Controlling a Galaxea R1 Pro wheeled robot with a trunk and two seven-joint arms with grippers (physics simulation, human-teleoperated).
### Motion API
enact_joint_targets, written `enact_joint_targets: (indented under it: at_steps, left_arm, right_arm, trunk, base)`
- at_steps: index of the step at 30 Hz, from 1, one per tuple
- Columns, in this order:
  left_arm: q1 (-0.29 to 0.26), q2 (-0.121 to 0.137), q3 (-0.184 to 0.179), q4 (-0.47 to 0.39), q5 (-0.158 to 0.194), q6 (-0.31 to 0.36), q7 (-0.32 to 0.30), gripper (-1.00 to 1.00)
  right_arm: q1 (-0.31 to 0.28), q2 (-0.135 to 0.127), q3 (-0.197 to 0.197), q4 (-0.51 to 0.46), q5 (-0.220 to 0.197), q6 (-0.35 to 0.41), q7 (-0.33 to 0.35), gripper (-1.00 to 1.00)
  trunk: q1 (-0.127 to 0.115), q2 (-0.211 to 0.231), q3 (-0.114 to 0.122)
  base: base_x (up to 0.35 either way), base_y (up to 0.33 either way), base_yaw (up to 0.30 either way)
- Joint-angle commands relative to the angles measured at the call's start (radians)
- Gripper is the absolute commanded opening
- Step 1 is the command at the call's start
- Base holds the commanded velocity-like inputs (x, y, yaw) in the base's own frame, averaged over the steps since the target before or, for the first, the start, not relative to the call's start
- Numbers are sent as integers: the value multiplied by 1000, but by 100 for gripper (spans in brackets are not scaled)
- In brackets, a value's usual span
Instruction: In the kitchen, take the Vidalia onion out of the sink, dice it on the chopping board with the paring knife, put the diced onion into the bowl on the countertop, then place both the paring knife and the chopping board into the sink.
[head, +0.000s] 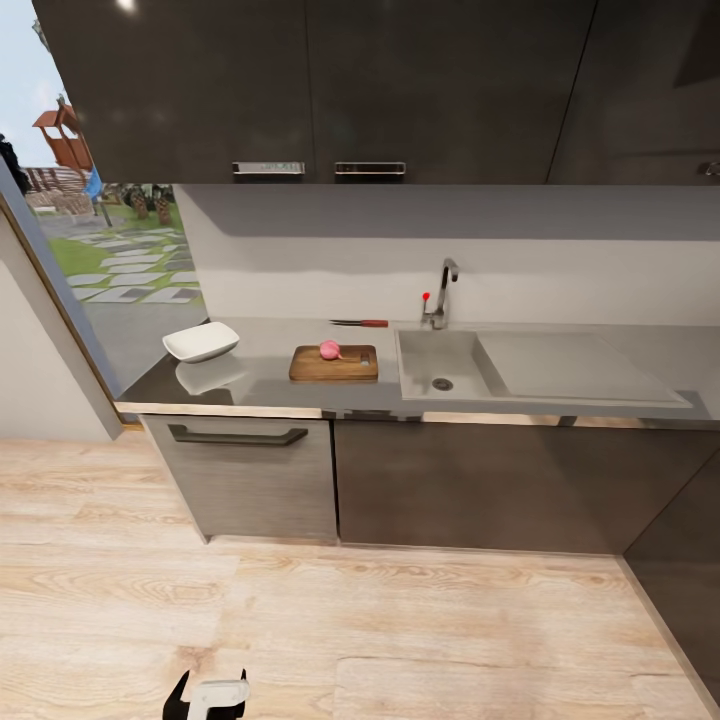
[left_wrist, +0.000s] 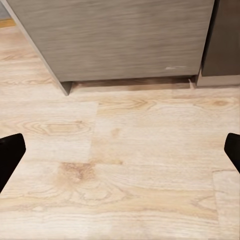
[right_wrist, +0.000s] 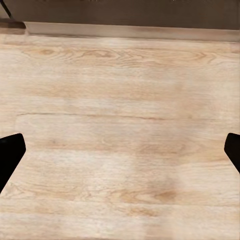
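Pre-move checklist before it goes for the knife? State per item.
1. Onion on chopping board: ok.
2. Paring knife free on countertop behind board: ok.
3. Bowl empty, beside board: ok.
4. Sink basin clear: ok.
5. Left gripper and right gripper open, empty: ok.
6. Robot near enough to reach counter: not ok, both grippers over floor.
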Motion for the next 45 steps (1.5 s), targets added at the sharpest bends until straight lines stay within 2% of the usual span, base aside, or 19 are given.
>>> enact_joint_targets:
  at_steps: [1,14,23,45]
  left_arm:
    - [-1,-1,-9,4,4,-4,4,100]
    - [-1,-1,-9,4,4,-2,5,100]
    - [-1,-1,-9,4,4,28,5,100]
    - [-1,0,-7,2,4,33,5,100]
  right_arm:
    - [-1,1,-8,0,7,-4,9,100]
    - [-1,1,-8,4,7,-4,9,100]
    - [-1,1,-8,20,7,-6,9,100]
    - [-1,1,-10,20,7,-7,9,100]
  trunk:
    - [0,-1,-1]
    - [0,-1,-1]
    - [-34,62,27]
    - [-119,216,96]
  base:
    - [0,0,0]
    - [0,0,0]
    - [0,0,0]
    - [0,0,0]
